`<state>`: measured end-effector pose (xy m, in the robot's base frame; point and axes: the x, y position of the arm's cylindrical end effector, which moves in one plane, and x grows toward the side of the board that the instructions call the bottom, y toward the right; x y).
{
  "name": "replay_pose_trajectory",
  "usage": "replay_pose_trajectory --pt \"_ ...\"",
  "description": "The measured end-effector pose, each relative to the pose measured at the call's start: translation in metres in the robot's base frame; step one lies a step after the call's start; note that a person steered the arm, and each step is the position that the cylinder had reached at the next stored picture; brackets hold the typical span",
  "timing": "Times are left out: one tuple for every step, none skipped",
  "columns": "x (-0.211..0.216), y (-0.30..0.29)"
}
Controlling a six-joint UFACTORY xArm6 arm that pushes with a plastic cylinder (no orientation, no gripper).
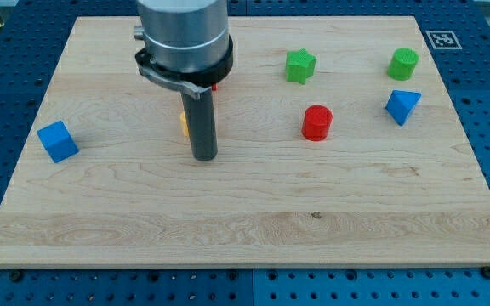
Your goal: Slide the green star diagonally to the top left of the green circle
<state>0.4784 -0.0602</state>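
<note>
Left of centre, my tip (pixel 205 158) sits far from green star (pixel 299 65); star is left of green circle (pixel 403 64), not yet up-left. No gripper, nothing held.

The arm comes down from twelve o'clock, left of centre in the view. Its wide grey cylindrical housing ends in a black collar, and below that the straight dark rod (pixel 202 123) hangs upright. My tip (pixel 205 159) sits at the rod's lower end, at six o'clock from the housing, down on the bench (pixel 253 221).
</note>
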Motion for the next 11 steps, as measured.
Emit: replay_pose_trajectory --pt "-0.016 -0.014" --pt "-0.030 -0.029" --pt "-0.019 -0.026" --pt "0.021 0.022" --pt "0.015 0.080" --pt "-0.029 0.087" --pt "-0.075 0.087" --pt "-0.116 0.117" --pt "-0.159 0.154" --pt "-0.206 0.165" --pt "-0.210 0.202"
